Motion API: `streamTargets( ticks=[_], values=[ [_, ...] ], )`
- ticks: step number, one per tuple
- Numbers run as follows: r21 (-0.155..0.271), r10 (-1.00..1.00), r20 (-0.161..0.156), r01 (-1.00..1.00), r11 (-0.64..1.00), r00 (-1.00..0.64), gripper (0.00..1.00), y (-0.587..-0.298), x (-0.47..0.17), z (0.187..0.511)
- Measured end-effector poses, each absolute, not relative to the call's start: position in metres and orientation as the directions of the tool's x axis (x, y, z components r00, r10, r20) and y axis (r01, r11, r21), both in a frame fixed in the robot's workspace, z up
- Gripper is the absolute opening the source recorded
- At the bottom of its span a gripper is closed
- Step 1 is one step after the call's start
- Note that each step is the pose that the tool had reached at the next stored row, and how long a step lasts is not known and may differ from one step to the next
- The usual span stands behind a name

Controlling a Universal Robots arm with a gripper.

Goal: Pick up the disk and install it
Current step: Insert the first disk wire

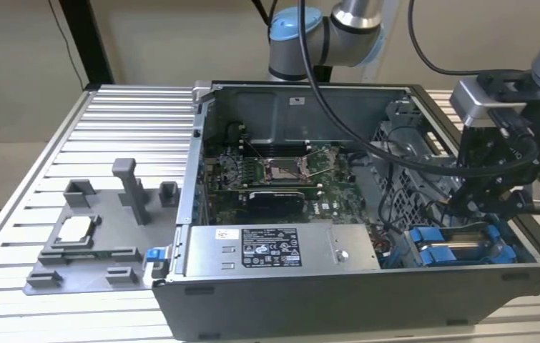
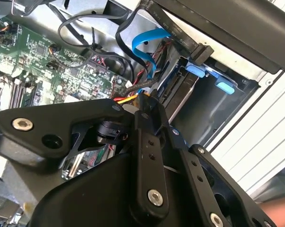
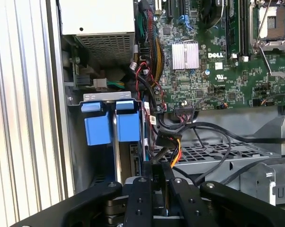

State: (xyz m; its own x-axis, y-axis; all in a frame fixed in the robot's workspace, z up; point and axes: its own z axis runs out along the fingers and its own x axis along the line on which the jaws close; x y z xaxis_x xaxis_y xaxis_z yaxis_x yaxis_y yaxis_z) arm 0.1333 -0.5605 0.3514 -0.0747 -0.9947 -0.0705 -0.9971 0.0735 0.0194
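Note:
The disk (image 1: 460,251) stands on edge in the drive bay at the front corner of the open computer case (image 1: 346,300), on the exterior view's right. Its blue bracket tabs (image 3: 128,126) show at the bay mouth, and its silver side (image 2: 182,97) shows in the second wrist view. My gripper (image 1: 477,214) hangs just above the bay, a little behind the blue tabs. Its fingers (image 3: 145,182) stand close together in both wrist views, shut with nothing visible between them. The fingertips (image 2: 147,116) point down toward the bay beside a bundle of black, yellow and blue cables.
A grey power-supply box (image 1: 280,246) lies along the case's front wall beside the bay. The green motherboard (image 1: 280,171) fills the case floor. Loose cables (image 3: 171,137) cross near the bay. A grey fixture (image 1: 89,243) holding a small silver chip (image 1: 76,229) sits on the slatted table.

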Motion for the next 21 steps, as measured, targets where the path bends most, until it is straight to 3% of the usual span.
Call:
streamTargets(
  ticks=[21],
  values=[
    [0.019,-0.995,-0.070,-0.997,0.074,-0.075,0.00,-0.5604,0.1333,0.3445]
  ],
)
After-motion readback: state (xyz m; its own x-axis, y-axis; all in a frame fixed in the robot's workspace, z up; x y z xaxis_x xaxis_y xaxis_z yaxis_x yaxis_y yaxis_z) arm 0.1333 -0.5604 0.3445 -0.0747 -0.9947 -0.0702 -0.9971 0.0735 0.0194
